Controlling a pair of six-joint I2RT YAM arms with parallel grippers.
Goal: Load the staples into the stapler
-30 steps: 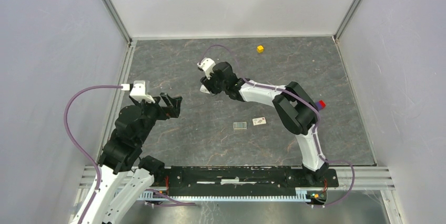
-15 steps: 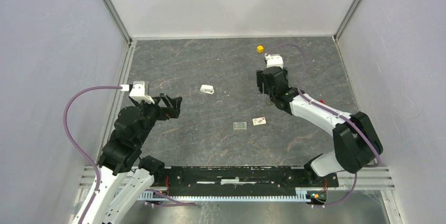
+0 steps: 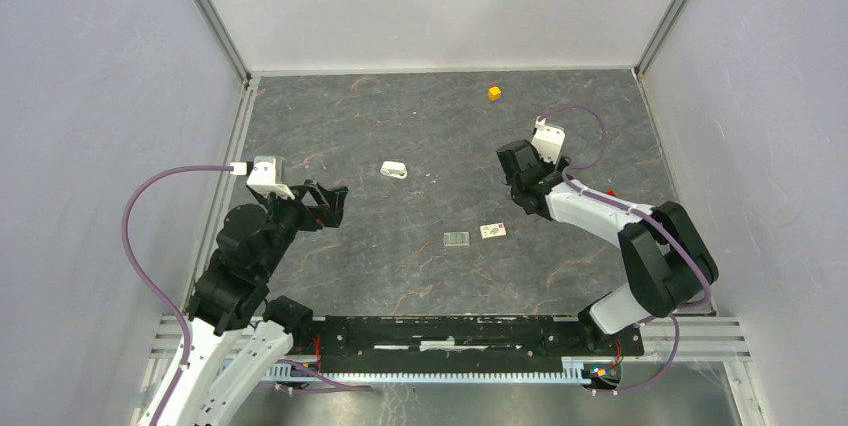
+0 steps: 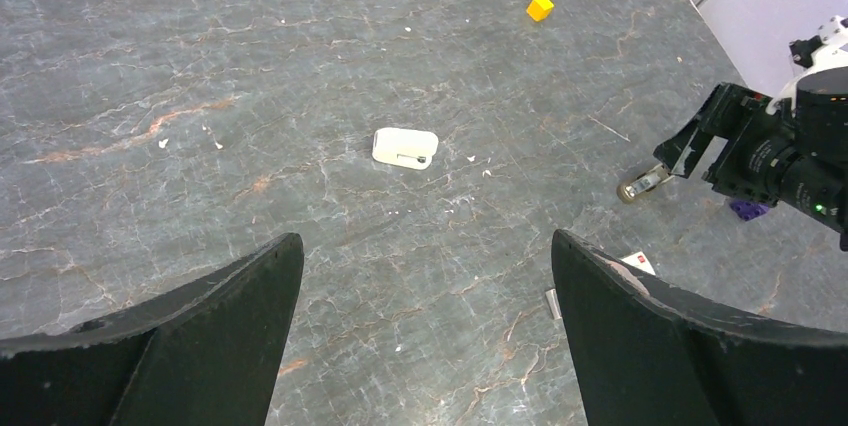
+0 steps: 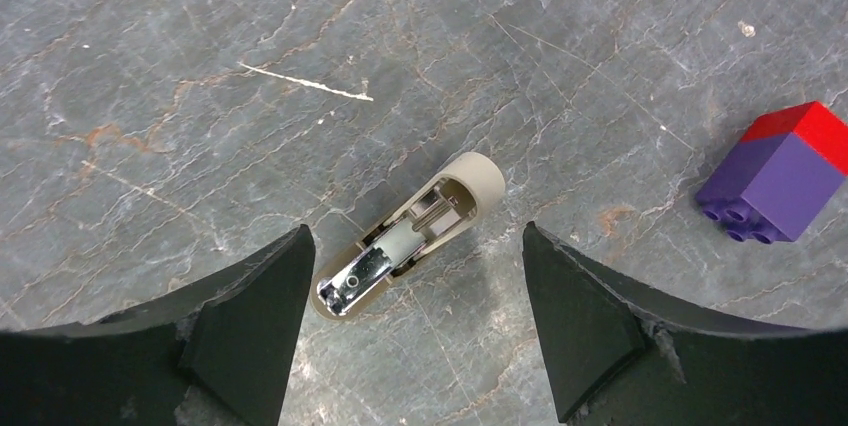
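The white stapler (image 3: 394, 170) lies closed on the table between the arms, apart from both grippers; it also shows in the left wrist view (image 4: 405, 147). The staples (image 3: 456, 239), a small grey block with a pale rim, lie nearer the front; only a sliver shows by the right-hand finger in the left wrist view. My left gripper (image 3: 328, 201) (image 4: 427, 241) is open and empty, above the table left of the stapler. My right gripper (image 3: 517, 186) (image 5: 413, 246) is open and low over a tan oblong piece with a shiny metal plate (image 5: 410, 236) (image 4: 640, 186), not gripping it.
A pale card with dark marks (image 3: 492, 231) lies right of the staples. A yellow cube (image 3: 494, 93) sits at the back. A purple and red brick (image 5: 775, 171) lies right of the right gripper. Walls enclose the table at the back and both sides.
My right arm has swung from over the white stapler at the table's middle to the right side, leaving the stapler lying there. The left arm has hardly moved.
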